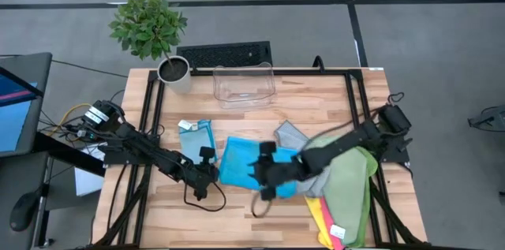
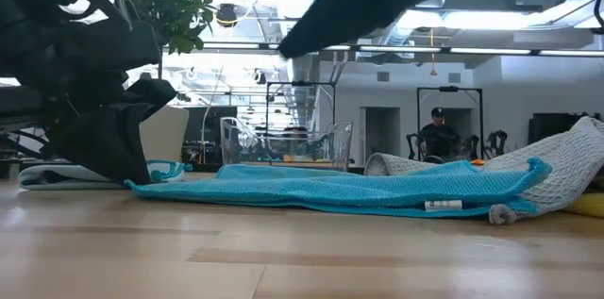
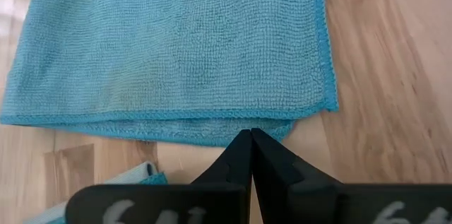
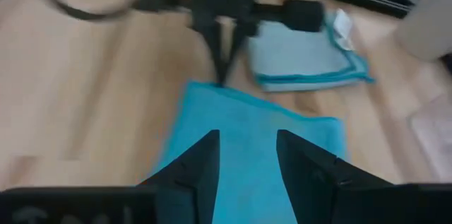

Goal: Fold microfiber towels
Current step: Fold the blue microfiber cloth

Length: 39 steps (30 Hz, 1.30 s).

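Now left pincer (image 3: 251,155) shut at teal towel (image 1: 237,162) edge, right pincer (image 4: 247,155) parted above

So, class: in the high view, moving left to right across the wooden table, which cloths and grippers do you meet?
Left gripper → teal towel → right gripper → grey towel → pale green towel.

A light wooden plank table (image 1: 237,210) is covered with microfiber cloths: a bright teal towel (image 1: 241,161) spread at centre, a folded pale blue towel (image 1: 196,136) beside it, a heap of grey, green, yellow and pink towels (image 1: 343,191) at one side. A clear plastic bin (image 1: 244,84) and a white plant pot (image 1: 174,73) are set along the far edge.
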Available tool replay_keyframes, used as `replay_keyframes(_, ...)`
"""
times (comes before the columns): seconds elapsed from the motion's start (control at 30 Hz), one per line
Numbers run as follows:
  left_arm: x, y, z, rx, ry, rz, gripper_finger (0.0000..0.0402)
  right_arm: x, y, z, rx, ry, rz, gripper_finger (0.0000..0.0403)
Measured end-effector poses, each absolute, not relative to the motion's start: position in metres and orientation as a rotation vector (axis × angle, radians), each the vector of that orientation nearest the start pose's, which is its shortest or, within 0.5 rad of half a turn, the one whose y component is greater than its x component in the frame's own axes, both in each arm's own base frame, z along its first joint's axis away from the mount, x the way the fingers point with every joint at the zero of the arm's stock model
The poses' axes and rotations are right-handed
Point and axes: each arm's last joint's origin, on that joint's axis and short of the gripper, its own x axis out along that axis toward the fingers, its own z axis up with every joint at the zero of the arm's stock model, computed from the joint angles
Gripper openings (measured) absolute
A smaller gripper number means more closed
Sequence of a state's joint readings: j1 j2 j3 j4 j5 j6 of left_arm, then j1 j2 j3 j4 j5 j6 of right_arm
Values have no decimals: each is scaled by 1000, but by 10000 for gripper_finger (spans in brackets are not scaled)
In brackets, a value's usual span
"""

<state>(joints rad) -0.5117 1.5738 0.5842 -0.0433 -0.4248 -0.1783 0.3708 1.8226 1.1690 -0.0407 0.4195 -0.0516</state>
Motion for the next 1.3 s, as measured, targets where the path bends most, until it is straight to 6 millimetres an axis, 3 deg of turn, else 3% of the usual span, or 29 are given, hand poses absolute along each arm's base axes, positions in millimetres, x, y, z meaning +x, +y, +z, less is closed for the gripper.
replay_keyframes(0.23,227,-114,115,299,916,2,0,414,75,207,-369,629,79,164)
replay_keyframes(0.4,229,-115,116,285,897,0,0,442,58,190,-339,697,238,162)
replay_keyframes(0.47,229,-116,117,276,887,0,0,451,63,179,-306,706,297,159)
replay_keyframes(0.6,228,-119,117,279,884,-11,0,468,93,162,-328,709,381,155)
replay_keyframes(0.77,226,-123,117,261,884,-13,0,476,120,150,-352,706,421,153)
replay_keyframes(1.0,226,-123,117,240,879,-3,0,480,123,123,-325,746,381,152)
replay_keyframes(1.3,226,-124,117,218,868,4,0,482,123,125,-317,727,327,152)
